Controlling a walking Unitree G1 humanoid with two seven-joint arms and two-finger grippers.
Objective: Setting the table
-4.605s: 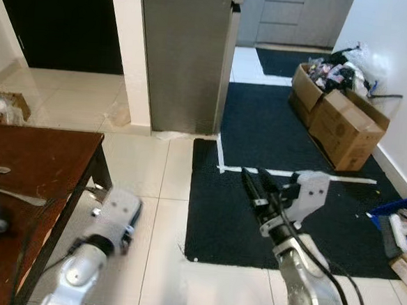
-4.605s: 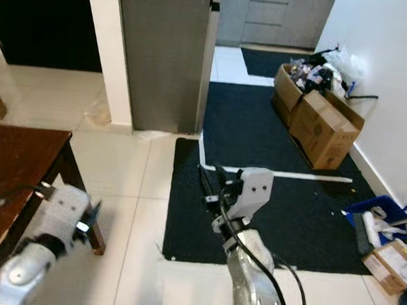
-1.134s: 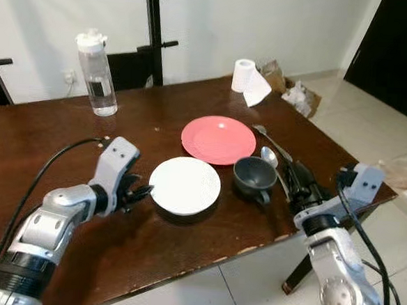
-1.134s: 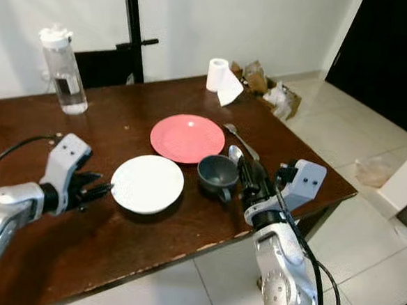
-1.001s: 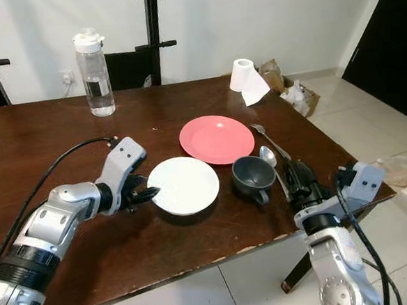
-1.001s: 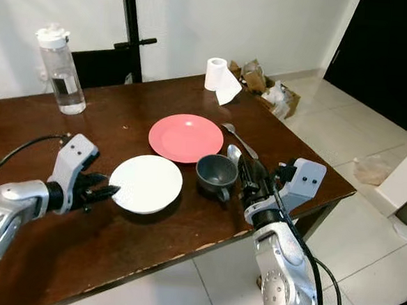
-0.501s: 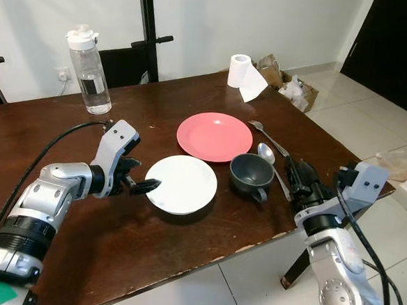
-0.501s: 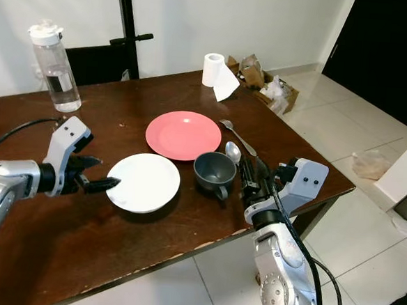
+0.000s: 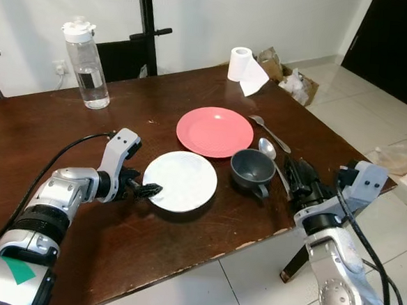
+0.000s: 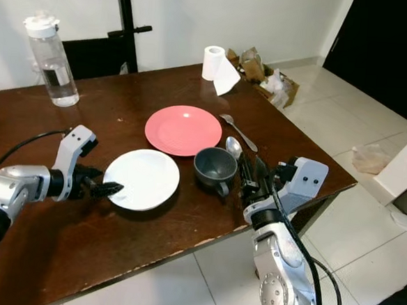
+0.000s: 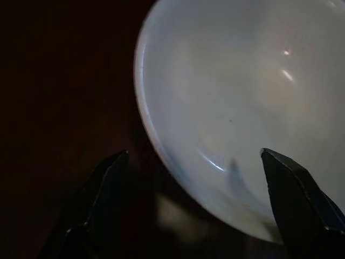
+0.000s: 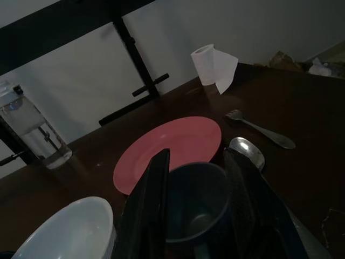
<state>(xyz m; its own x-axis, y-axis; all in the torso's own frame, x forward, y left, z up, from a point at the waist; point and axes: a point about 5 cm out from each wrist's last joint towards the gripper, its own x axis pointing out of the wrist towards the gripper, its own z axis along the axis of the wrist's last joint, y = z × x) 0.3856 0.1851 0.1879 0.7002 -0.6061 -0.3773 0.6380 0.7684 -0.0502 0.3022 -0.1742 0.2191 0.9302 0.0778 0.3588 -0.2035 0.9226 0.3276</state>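
The left gripper point(image 9: 147, 189), fingers spread, brackets the near rim of the shallow white ceramic bowl point(image 9: 184, 180) at mid-table. It should probably seat one finger inside the rim before closing, to avoid a slip. The right gripper point(image 9: 298, 179), fingers parted, hovers beside the dark grey mug point(image 9: 253, 168). The dark wooden table point(image 9: 113, 251) stands on pale tiles beneath a white wall.

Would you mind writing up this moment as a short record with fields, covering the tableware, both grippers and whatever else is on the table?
surface: dark wooden table
white plate: near the front edge
red plate: behind the white plate
grey cup: right of the white plate
spoon and fork: right of the red plate
left gripper: open, at the white plate's left rim
right gripper: open, right of the grey cup
others: water bottle, paper roll
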